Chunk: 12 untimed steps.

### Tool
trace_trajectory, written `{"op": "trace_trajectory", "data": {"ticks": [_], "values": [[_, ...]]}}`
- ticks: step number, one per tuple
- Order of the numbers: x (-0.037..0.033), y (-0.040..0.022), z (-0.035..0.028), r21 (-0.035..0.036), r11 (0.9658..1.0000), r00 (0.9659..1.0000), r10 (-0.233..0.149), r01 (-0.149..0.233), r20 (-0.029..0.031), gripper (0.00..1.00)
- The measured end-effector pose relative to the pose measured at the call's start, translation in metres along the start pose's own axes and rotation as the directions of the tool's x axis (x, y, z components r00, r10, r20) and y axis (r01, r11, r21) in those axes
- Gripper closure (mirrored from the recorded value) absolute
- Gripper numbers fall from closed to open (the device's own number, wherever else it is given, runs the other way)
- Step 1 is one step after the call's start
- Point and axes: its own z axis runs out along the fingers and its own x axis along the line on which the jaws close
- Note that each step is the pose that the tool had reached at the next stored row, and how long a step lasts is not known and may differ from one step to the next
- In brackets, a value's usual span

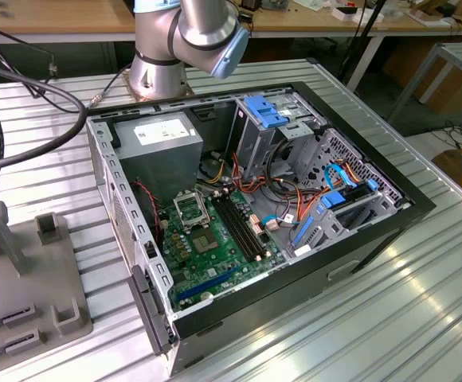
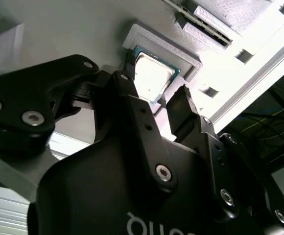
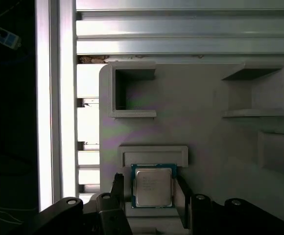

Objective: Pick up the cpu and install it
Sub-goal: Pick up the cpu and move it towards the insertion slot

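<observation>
My claw (image 3: 149,182) is spread open and has hold of nothing. In both wrist views the cpu (image 3: 153,187) lies flat right between the two black fingers (image 3: 118,190), one finger on each side of it. In the first wrist view I see a sliver of grey between each finger and the cpu's edge, narrower on one side than the other. I cannot tell whether either finger touches it.

The second wrist view looks past the claw (image 2: 156,74) from behind. It shows the same thing: the cpu (image 2: 153,76), shiny centre up, with a finger (image 2: 183,105) just beside one edge and the other finger just beside the opposite edge.

The cpu sits in a low raised holder (image 3: 152,152) that frames it on the side away from the claw. The holder is part of a grey tray (image 3: 205,142). Further out from the claw, the tray has two square pockets (image 3: 132,90). Beyond the tray's edge are the ribbed metal slats of the table (image 3: 181,44).

In the exterior view the tray (image 1: 24,263) lies at the exterior view's left. Close beside it, an open computer case (image 1: 358,239) lies on its side on the table (image 1: 374,318). Inside are a green board (image 1: 215,247) with a square socket (image 1: 191,208), and a grey power box (image 1: 155,135) near the arm (image 1: 183,40).
</observation>
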Motion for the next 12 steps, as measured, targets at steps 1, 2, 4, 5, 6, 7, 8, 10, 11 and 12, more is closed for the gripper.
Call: {"op": "trace_trajectory", "data": {"ticks": [1,2,4,5,6,7,8,10,11,12], "values": [[-0.0003,0.0000,-0.0002,0.0001,1.0000,1.0000,0.000,0.000,-0.0002,0.47],[-0.0015,-0.0001,-0.0003,0.0003,1.0000,1.0000,0.000,0.000,-0.0006,0.47],[-0.0033,0.0000,0.0000,0.0002,1.0000,1.0000,0.000,0.000,-0.0009,0.47],[-0.0035,0.0001,0.0004,0.0001,1.0000,1.0000,0.000,0.000,-0.0008,0.47],[-0.0036,0.0000,0.0016,0.0001,1.0000,1.0000,-0.002,0.002,-0.0008,0.47],[-0.0036,0.0000,0.0027,0.0004,0.9999,0.9999,-0.013,0.013,-0.0014,0.47],[-0.0036,0.0000,0.0029,0.0008,0.9997,0.9997,-0.025,0.025,-0.0020,0.47],[-0.0036,0.0000,0.0033,0.0007,0.9996,0.9996,-0.028,0.028,-0.0020,0.47],[-0.0037,0.0000,0.0036,0.0006,0.9996,0.9996,-0.028,0.028,-0.0019,0.47],[-0.0039,0.0001,0.0040,0.0005,0.9996,0.9996,-0.029,0.029,-0.0016,0.47]]}}
